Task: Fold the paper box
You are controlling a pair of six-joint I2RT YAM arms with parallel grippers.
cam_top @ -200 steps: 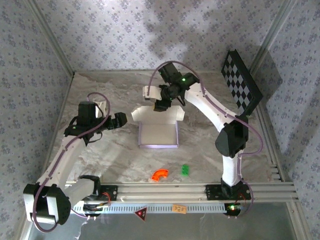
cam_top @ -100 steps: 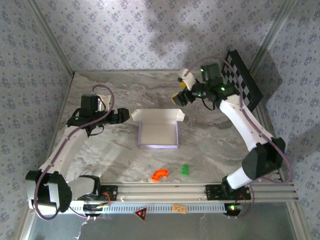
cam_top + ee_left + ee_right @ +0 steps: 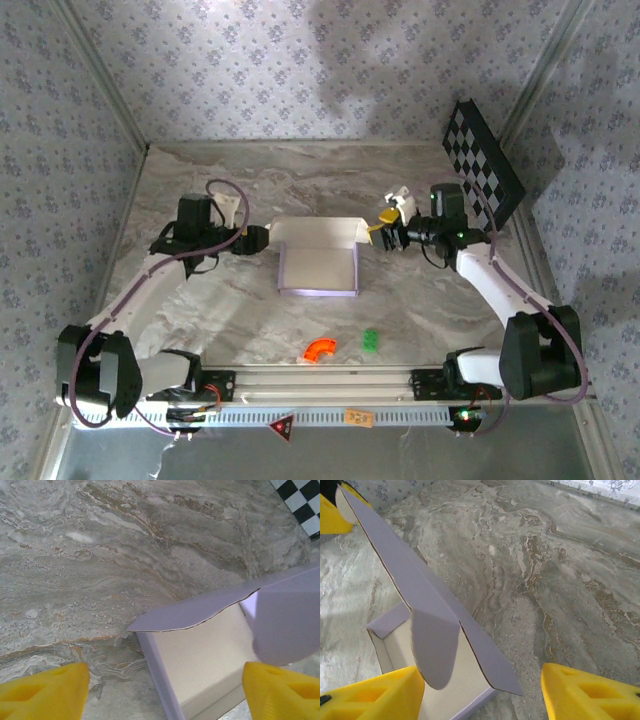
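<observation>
Rail: a ribbed aluminium rail runs along the near edge of the bench, whose top is a grey-beige marbled surface.
Small pieces: an orange curved piece and a green blocky piece lie near each other just beyond the rail, well apart from the box.
Paper box: the paper box sits mid-bench. It is thin cardboard, pale lilac outside and off-white inside, formed into a shallow rectangular tray with low walls.
Lid panel: the lid panel stands up along the tray's far edge. A rounded tab at its right end bends over the tray.
Left end effector: my left end effector is at the lid panel's left end, its yellow wedge fingertips spread with the box's corner between them. I cannot tell whether they touch it.
Right end effector: my right end effector is at the panel's right end, fingertips spread and pinching nothing.
In the way: the raised panel stands between my two end effectors.
Checkered board: a rigid black-and-white checkered board leans at the far right, beyond my right end effector.
Walls: pale wallpaper with a small floral print.
</observation>
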